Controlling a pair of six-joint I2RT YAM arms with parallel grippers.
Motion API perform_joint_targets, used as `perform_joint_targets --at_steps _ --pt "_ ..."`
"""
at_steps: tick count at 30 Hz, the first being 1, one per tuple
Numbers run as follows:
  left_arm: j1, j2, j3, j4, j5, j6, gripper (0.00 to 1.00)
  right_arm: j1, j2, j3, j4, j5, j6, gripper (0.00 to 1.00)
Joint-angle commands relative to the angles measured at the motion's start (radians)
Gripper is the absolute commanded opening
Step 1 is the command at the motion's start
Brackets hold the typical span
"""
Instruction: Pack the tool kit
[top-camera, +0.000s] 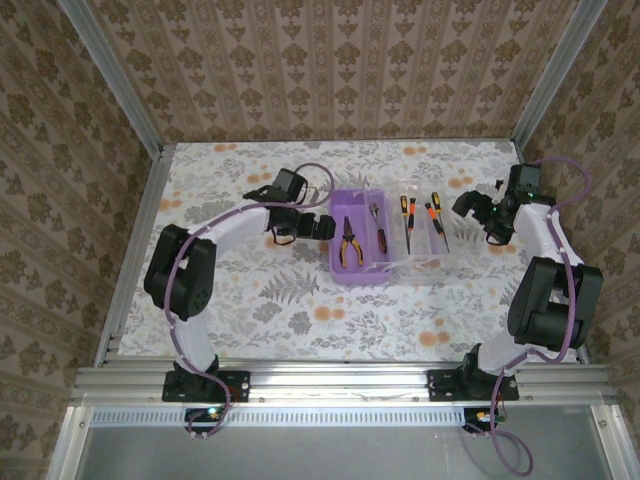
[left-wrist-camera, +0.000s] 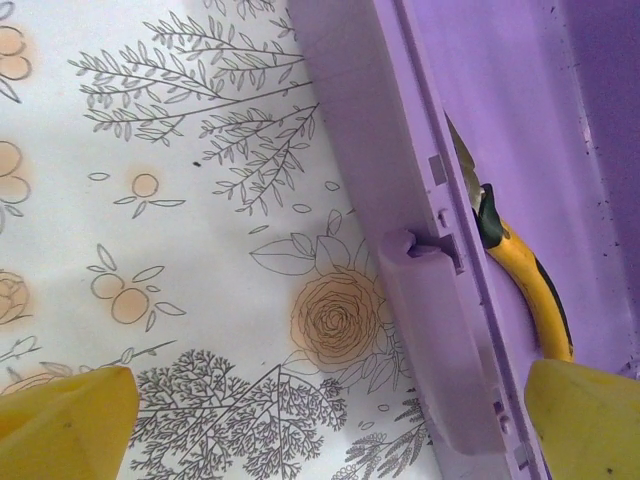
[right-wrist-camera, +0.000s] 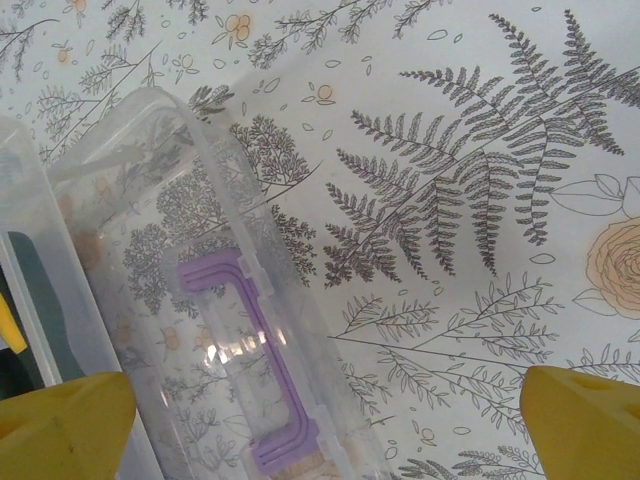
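**Screwdrivers lie left of my right gripper, lengthwise away from me**

Both of my tools stand wide open and hold nothing. The left gripper (top-camera: 322, 227) hangs at the left wall of the purple box (top-camera: 358, 274). On its wrist view one finger (left-wrist-camera: 65, 425) is over the flowered table (left-wrist-camera: 150, 200) and the other is over the box's inside, with the wall running between them. The pliers (top-camera: 349, 242) already lie in the box, handles toward the arm bases, beside a second small tool (top-camera: 378, 225) that I cannot identify.

The right gripper (top-camera: 466, 205) hangs at the right edge of the clear lid (top-camera: 422, 252), which lies open on the table just right of the box. Its wrist view looks down on the lid's purple handle (right-wrist-camera: 265, 350), which sits closer to the left finger (right-wrist-camera: 60, 425) than to the other.

The relation that matters is on that lid. The outer screwdriver (top-camera: 436, 218) and the inner screwdriver (top-camera: 407, 222) rest there side by side, between the box and my right gripper. Both lie to that gripper's left, the outer one near it. Their long axes run away from the bases, handles at the far end, the outer one slightly slanted.

I judge the right arm the nearer one, since the left would have to cross the whole box. The jaws should close across a handle, left to right, after a short move leftward over the lid's rim.
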Motion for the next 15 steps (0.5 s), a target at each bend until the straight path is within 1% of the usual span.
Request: perform_joint_targets --at_steps 1,7,15 --pt "0.018 -0.037 -0.008 -0.025 -0.018 0.013 1.0 0.008 0.008 -0.005 -0.026 -0.029 -0.014 1.0" --pt "0.037 -0.019 -0.026 -0.017 -0.016 0.018 1.0 0.022 0.026 0.001 -0.029 -0.027 -0.015 1.0" --pt "0.04 0.006 -0.032 -0.002 -0.012 0.018 1.0 0.038 0.033 0.007 -0.036 -0.03 -0.02 1.0"
